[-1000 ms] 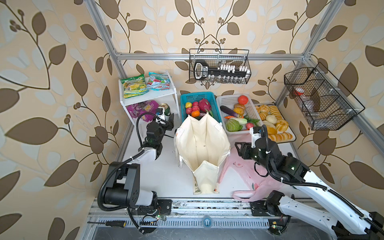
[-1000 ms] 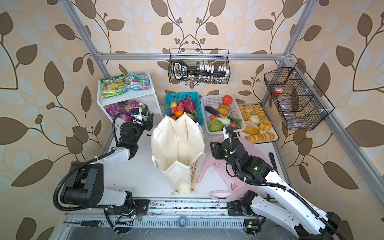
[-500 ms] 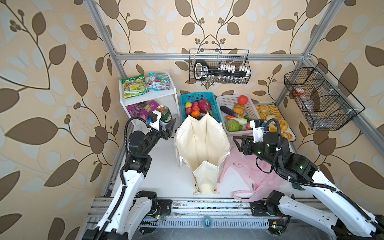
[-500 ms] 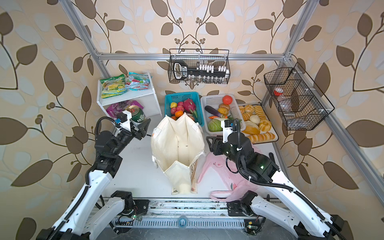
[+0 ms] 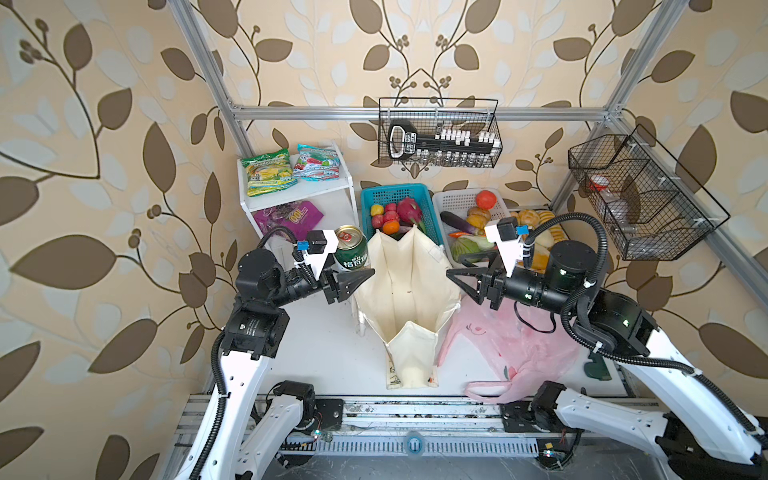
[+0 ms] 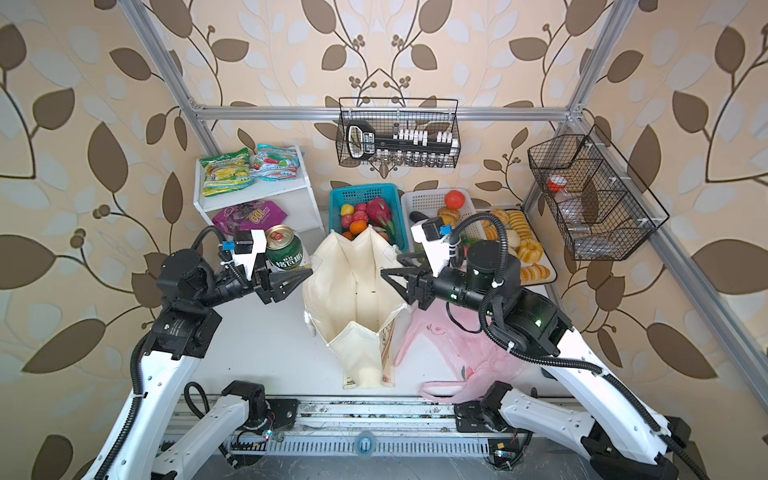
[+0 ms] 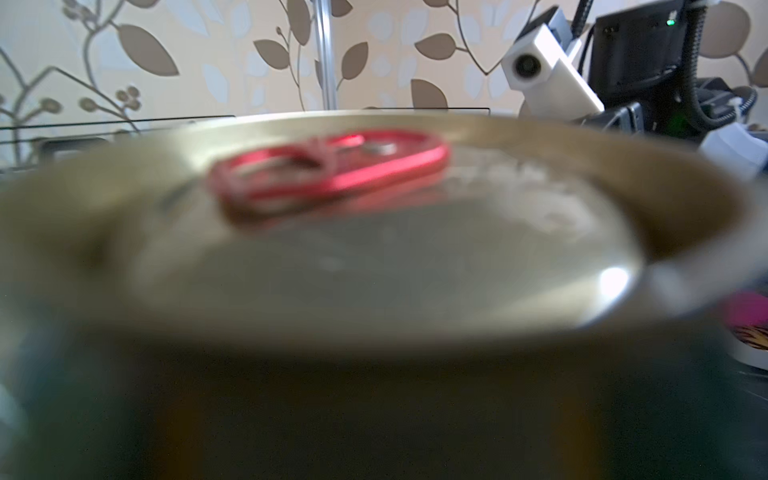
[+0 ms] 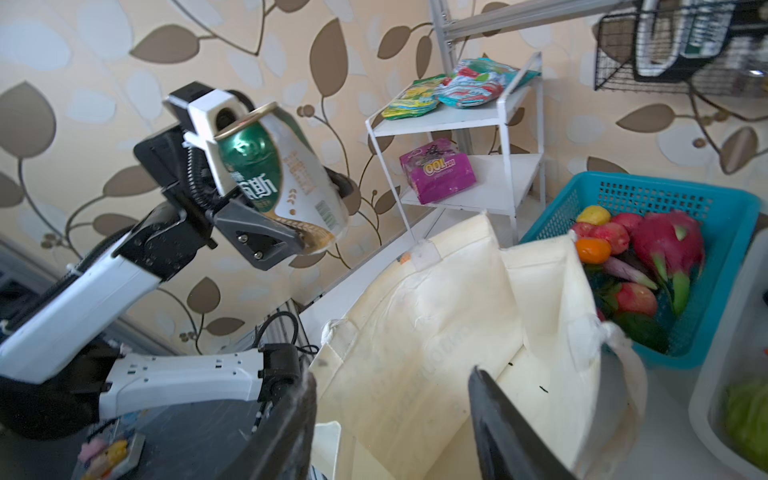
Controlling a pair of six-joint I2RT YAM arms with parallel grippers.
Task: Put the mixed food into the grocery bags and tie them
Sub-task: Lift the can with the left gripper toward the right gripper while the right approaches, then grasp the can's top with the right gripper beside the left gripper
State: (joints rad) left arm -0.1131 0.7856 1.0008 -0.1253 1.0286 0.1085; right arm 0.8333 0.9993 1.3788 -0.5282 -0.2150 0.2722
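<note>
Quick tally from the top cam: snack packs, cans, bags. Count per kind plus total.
Snack packs: 3 (green-yellow snack packet, teal-red snack packet, purple snack pouch)
Cans: 1 (green-white can)
Bags: 2 (cream canvas tote, pink plastic bag)
Total: 6

Take the cream canvas tote (image 5: 405, 286) on the white tabletop (image 5: 324, 353) as your landmark. Left of the tote, your black left claw (image 5: 355, 270) carries the can (image 5: 351, 251), which is green and white with a gold top and a red pull tab. Right of the tote, your right claw (image 5: 455, 269) is black too, above the translucent pink plastic bag (image 5: 511, 345) with red print. Behind the tote, the teal basket (image 5: 392, 193) shows a magenta dragon fruit (image 5: 409, 208) among red, yellow and orange fruit (image 5: 390, 218). Behind the tote to the left, the white shelf (image 5: 332, 189) bears a green-yellow packet (image 5: 268, 172), a teal-red packet (image 5: 322, 162) and, lower, a purple pouch (image 5: 289, 216). Beige wallpaper (image 5: 104, 249) with brown and pale leaves surrounds the tote.
</note>
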